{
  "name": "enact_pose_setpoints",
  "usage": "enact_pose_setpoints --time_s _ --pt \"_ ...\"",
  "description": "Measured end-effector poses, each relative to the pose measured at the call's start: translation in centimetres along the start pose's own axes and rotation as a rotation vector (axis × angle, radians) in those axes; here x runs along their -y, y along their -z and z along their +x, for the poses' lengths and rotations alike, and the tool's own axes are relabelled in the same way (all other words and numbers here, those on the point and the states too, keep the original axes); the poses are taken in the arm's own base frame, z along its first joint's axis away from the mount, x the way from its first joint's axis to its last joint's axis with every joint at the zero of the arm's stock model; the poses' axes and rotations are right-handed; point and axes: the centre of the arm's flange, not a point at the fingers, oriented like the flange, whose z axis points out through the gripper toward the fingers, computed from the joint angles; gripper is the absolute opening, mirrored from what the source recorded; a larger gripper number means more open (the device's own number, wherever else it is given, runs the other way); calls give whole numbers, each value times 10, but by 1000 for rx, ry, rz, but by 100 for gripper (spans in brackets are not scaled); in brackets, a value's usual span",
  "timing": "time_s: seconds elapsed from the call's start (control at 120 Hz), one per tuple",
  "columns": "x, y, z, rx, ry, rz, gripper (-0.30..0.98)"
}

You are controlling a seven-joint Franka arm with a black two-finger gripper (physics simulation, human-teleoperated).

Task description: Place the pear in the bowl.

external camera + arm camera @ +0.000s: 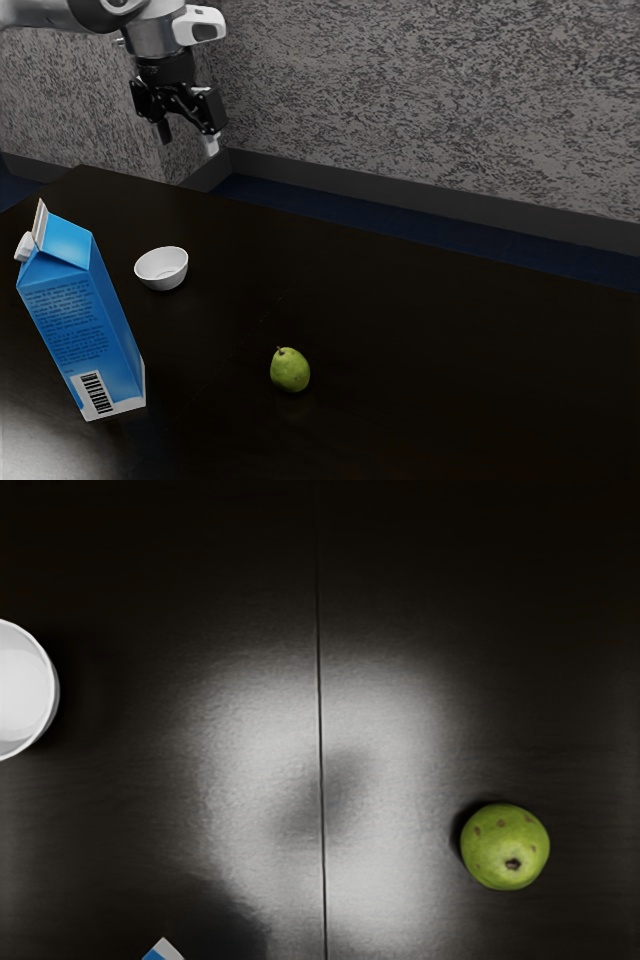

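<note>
Nearest: blue carton (75, 320), upright on dark surface (420, 360). Green pear (290, 371) rests on the surface, stem up, outside the bowl and well apart from it. Farther: white bowl (164, 283), upright. Farthest: hand (187, 146), raised, fingers apart.

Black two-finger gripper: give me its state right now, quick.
Black two-finger gripper: open, fingers apart, holding nothing.

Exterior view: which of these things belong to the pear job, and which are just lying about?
For the job:
- pear, on the table
- white bowl, pear not in it
- tool, open

Just lying about:
- blue carton
</note>
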Motion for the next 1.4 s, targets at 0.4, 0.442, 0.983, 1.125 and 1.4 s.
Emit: enact_pose_setpoints --time_s 0.4,0.442,0.983,1.125,1.4 --pt "-7 -69 10 124 -18 -39 69" --pt "-28 -95 12 148 -57 -40 69" --pt "-129 -295 7 184 -246 -91 69" --pt "-134 -326 -13 185 -254 -104 69" --pt "-134 -353 -26 135 -243 -133 69"
